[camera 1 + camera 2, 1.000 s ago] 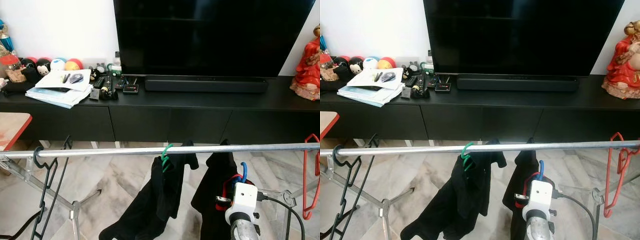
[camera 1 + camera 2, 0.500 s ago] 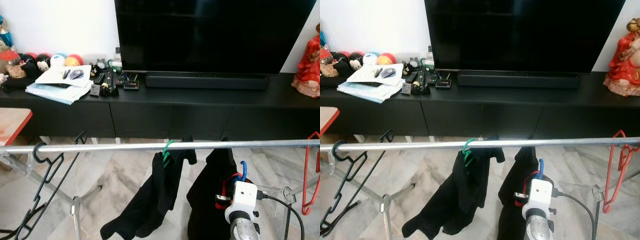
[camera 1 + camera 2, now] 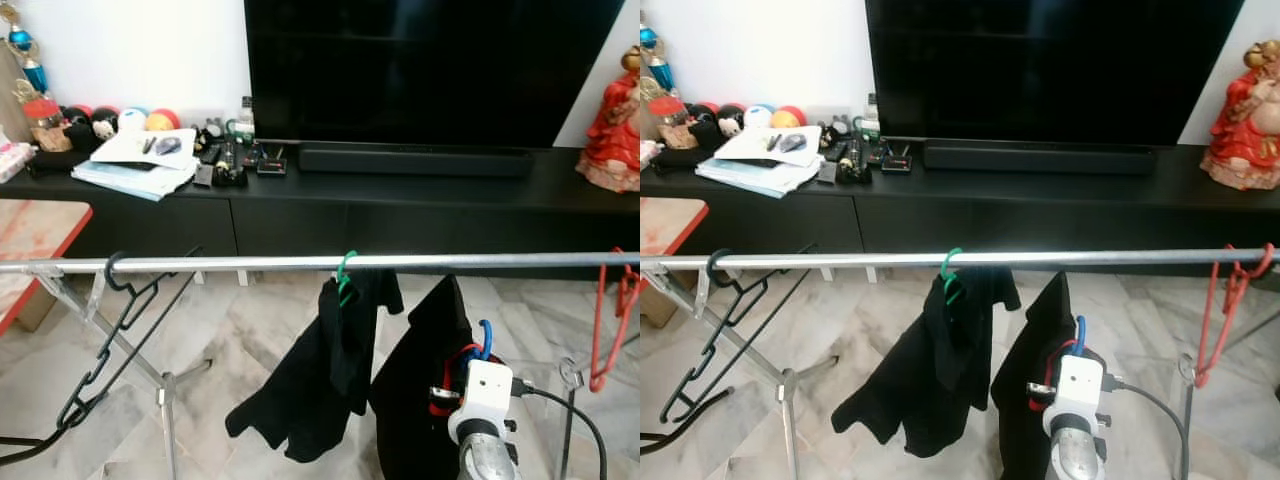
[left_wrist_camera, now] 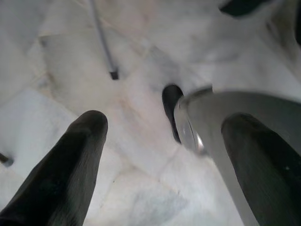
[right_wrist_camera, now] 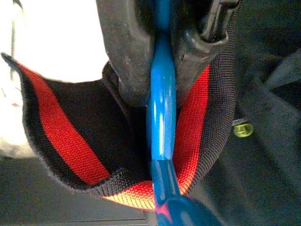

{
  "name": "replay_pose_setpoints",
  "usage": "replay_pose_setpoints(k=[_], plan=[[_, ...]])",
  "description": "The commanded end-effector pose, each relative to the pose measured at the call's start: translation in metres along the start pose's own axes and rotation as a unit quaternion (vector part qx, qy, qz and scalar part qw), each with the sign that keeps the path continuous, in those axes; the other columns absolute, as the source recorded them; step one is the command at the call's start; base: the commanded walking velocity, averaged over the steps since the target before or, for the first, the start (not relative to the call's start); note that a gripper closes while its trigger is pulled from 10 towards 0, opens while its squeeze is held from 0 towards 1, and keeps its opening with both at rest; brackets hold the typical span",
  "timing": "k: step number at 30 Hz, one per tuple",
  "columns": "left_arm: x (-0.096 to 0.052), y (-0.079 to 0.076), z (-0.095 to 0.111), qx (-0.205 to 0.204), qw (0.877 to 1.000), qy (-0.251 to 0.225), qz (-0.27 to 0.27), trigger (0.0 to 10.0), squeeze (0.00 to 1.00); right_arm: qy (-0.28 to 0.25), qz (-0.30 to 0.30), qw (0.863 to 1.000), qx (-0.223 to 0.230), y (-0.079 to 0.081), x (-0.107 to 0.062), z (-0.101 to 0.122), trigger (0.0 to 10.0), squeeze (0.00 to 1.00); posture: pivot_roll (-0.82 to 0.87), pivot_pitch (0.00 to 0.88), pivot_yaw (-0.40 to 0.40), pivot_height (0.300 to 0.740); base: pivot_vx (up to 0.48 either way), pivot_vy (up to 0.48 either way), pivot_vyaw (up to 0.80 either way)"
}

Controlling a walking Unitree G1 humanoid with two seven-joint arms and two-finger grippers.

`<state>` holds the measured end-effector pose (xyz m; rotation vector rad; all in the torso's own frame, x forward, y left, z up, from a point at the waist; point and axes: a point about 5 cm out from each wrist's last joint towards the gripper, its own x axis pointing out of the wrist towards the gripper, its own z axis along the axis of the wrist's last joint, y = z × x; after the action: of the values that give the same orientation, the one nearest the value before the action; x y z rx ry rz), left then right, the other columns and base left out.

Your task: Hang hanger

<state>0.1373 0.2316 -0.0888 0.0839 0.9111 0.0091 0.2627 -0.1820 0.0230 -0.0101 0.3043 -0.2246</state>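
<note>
My right gripper (image 5: 162,52) is shut on the neck of a blue hanger (image 5: 161,122). The hanger carries a black garment with a red collar (image 5: 193,127). In the eye views the blue hook (image 3: 485,340) stands just above my white wrist camera (image 3: 487,395), below the silver rail (image 3: 250,263) and slightly nearer to me. The black garment (image 3: 425,380) hangs down from it. My left gripper (image 4: 160,155) hangs open over the marble floor, with nothing between its fingers (image 4: 61,174).
A green hanger (image 3: 346,277) with a black garment (image 3: 320,390) hangs mid-rail. A black hanger hangs at the rail's left, a red hanger (image 3: 605,320) at its right. The rack's legs (image 3: 165,400) stand below. Behind are a black TV cabinet (image 3: 400,205) and a red figurine (image 3: 612,120).
The whole picture has shifted, so the camera has moved; the rail now sits higher in view. My right gripper still holds the blue hanger below the rail.
</note>
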Motion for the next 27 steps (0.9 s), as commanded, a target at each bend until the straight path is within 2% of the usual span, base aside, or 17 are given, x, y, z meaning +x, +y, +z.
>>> replay_pose_setpoints(k=[1, 16, 27], plan=[[-0.003, -0.006, -0.013, -0.001, 1.000, 0.021, -0.011, 10.0, 0.00, -0.012, 0.000, 1.000, 0.001, 0.001, 0.003, 0.007, 10.0, 0.00, 0.11, 0.030, -0.004, 0.740, -0.259, 0.000, 0.00], [-0.004, -0.004, -0.014, 0.001, 1.000, 0.022, -0.011, 10.0, 0.00, -0.010, -0.003, 1.000, 0.003, 0.001, 0.004, 0.006, 10.0, 0.00, 0.11, 0.013, -0.004, 0.740, -0.262, 0.000, 0.00], [0.001, -0.020, -0.005, 0.002, 1.000, 0.009, -0.020, 10.0, 0.00, -0.006, -0.008, 1.000, 0.001, 0.000, 0.005, 0.006, 10.0, 0.00, 0.12, 0.022, -0.007, 0.740, -0.267, 0.000, 0.00]])
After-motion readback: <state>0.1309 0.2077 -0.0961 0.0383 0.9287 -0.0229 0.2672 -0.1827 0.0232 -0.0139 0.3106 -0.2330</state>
